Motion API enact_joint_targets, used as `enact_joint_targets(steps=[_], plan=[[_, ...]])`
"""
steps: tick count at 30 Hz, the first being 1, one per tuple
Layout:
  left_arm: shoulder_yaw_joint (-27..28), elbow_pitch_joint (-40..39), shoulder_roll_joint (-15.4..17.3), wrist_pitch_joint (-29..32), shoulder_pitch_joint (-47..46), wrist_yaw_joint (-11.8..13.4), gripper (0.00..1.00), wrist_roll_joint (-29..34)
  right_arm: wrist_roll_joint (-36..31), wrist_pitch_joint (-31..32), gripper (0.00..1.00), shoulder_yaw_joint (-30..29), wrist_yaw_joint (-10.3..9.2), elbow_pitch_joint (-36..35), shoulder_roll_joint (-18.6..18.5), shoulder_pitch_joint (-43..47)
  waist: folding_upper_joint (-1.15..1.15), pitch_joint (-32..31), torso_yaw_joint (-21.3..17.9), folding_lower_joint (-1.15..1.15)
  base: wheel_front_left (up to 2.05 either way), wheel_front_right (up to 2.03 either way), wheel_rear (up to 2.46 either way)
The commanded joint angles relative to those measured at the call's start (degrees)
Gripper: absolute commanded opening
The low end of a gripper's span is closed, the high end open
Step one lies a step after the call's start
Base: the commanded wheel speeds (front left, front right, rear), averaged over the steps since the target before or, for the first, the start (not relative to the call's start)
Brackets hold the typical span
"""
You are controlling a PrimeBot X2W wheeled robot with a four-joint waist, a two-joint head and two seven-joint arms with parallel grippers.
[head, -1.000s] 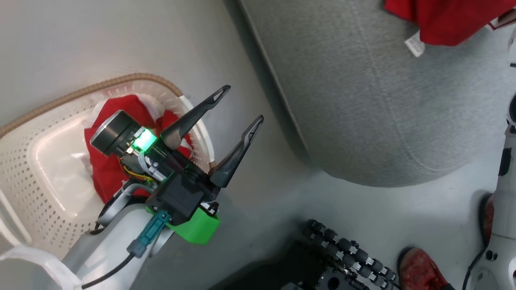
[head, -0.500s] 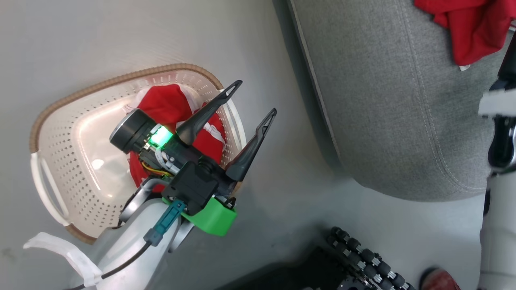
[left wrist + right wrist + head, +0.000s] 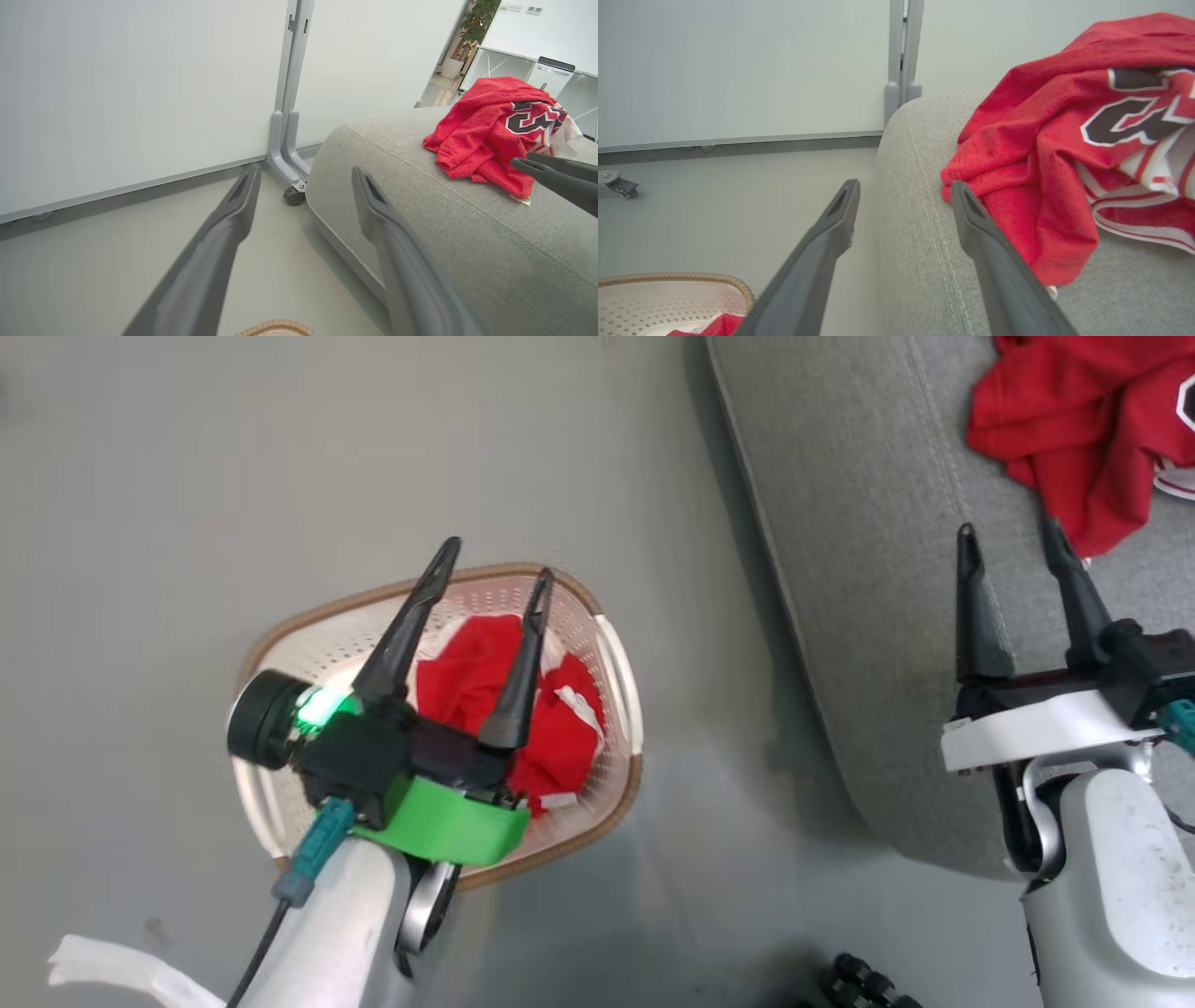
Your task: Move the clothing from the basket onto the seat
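Note:
The cream basket stands on the grey floor with red and white clothing bunched in it. My left gripper hovers over the basket, open and empty; its own camera shows the left gripper pointing toward the floor beside the seat. A red garment with dark lettering lies loose on the grey seat. Just short of that garment, my right gripper stands open above the seat's edge, holding nothing. The right wrist view shows the right gripper, the garment and the basket.
A white partition on a grey wheeled stand stands behind the seat. Bare grey floor lies between basket and seat. A black ribbed part of my base sits at the bottom edge, and a white strap hangs at the lower left.
The head camera has turned, shifting the whole picture. My right gripper has come into view open, with the red garment lying free on the seat. The left gripper now stands over the basket.

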Motion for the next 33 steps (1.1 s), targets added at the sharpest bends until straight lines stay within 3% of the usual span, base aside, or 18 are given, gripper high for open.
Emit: enact_joint_targets(steps=[1, 8, 13, 23, 33], plan=[[1.5, 0.6, -0.8, -0.2, 1.9, 0.5, 1.00, -0.4, -0.3, -0.1, 1.00, 0.8, -0.08, -0.2, -0.7, 1.1, 0.00, -6.9, 6.7, 0.00, 0.00, 0.00, 0.00], [11.1, 2.4, -3.1, -0.1, 7.4, 4.0, 1.00, -2.7, 0.7, -0.1, 1.00, 5.9, -0.08, -1.9, -2.0, 3.4, 0.00, -13.6, 11.8, 0.00, 0.00, 0.00, 0.00], [14.7, 1.7, -3.2, -0.1, 10.9, 5.7, 1.00, -5.4, 1.2, -0.1, 1.00, 9.5, -0.08, -3.5, -2.4, 6.2, 0.00, -17.6, 13.5, 0.00, 0.00, 0.00, 0.00], [16.6, -3.5, -3.2, -0.1, 18.8, 4.7, 1.00, -5.0, 4.1, -0.1, 1.00, 11.9, -0.08, -7.1, -1.7, 13.7, 0.00, -23.3, 13.4, 0.00, 0.00, 0.00, 0.00], [15.7, -3.2, -3.2, -0.1, 25.2, 5.3, 1.00, -2.1, 5.2, -0.1, 1.00, 13.2, -0.08, -5.5, -0.4, 20.6, 0.00, -28.6, 11.7, 0.00, 0.00, 0.00, 0.00]])
